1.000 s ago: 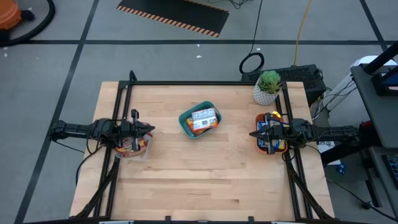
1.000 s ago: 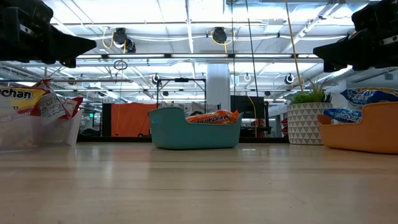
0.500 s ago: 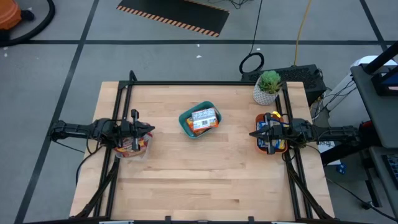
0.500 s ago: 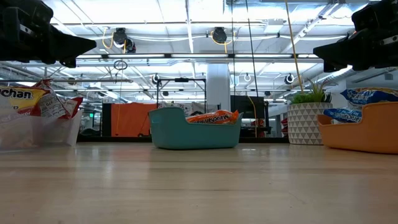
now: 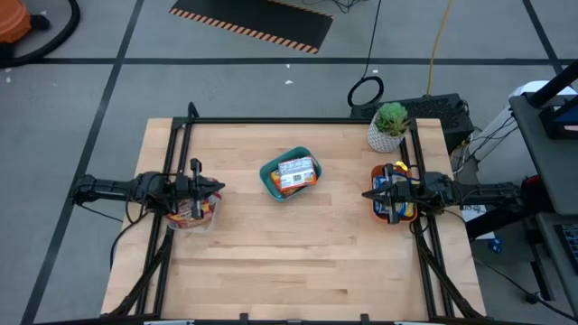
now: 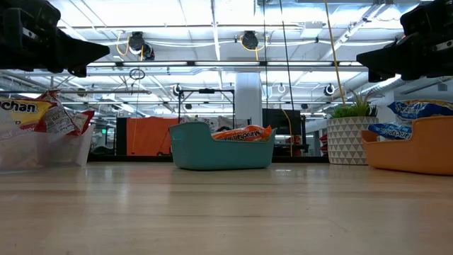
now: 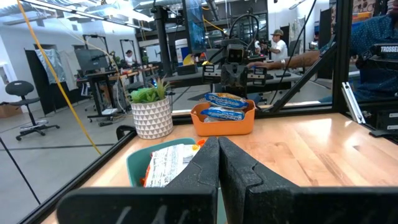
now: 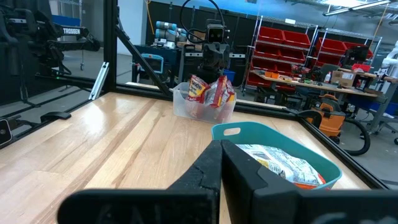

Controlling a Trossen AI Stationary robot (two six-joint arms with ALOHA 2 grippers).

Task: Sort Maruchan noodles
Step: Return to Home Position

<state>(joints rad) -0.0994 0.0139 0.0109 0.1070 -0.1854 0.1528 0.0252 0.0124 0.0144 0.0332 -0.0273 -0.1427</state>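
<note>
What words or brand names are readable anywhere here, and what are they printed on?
"chan", the tail of a longer name: on the yellow packet in the clear bin.
"TROSS", cut off at the edge: on dark equipment beyond the table.
"TROSSEN": on another dark arm part.
Too blurred: print on the orange packet in the teal bin and the blue packets in the orange bin.

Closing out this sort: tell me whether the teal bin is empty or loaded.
Loaded. The teal bin holds noodle packs, one orange, showing above its rim in the low view.
</note>
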